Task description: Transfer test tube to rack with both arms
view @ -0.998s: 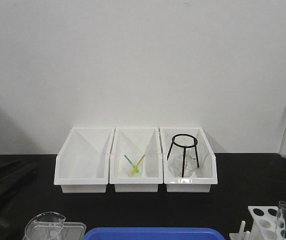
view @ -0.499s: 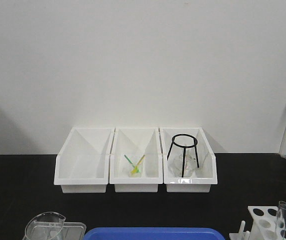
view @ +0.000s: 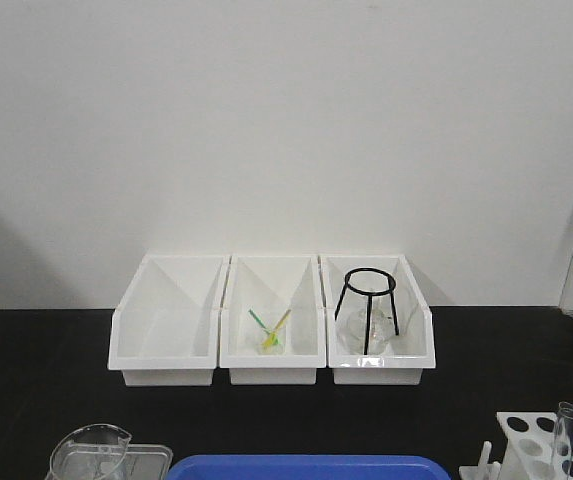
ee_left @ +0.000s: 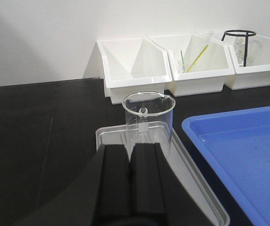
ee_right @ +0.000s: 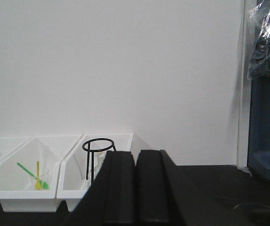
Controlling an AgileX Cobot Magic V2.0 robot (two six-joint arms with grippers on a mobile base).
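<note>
The test tube [view: 564,438] stands upright in a hole of the white rack [view: 532,433] at the bottom right of the front view. Neither arm shows in that view. My left gripper [ee_left: 130,149] is shut and empty, its fingers pressed together just in front of a wide clear beaker [ee_left: 149,117]. My right gripper [ee_right: 135,154] is shut and empty, raised and facing the back wall. The tube and rack are out of both wrist views.
Three white open-front bins [view: 271,372] line the back wall; the middle one holds green and yellow sticks [view: 271,330], the right one a black wire stand [view: 367,310]. The beaker stands in a clear tray [ee_left: 198,190]. A blue tray [ee_left: 248,155] lies beside it.
The dark blurred shape of the left arm at the left edge of the front view has drawn back out of sight. The tube stays in the rack.
</note>
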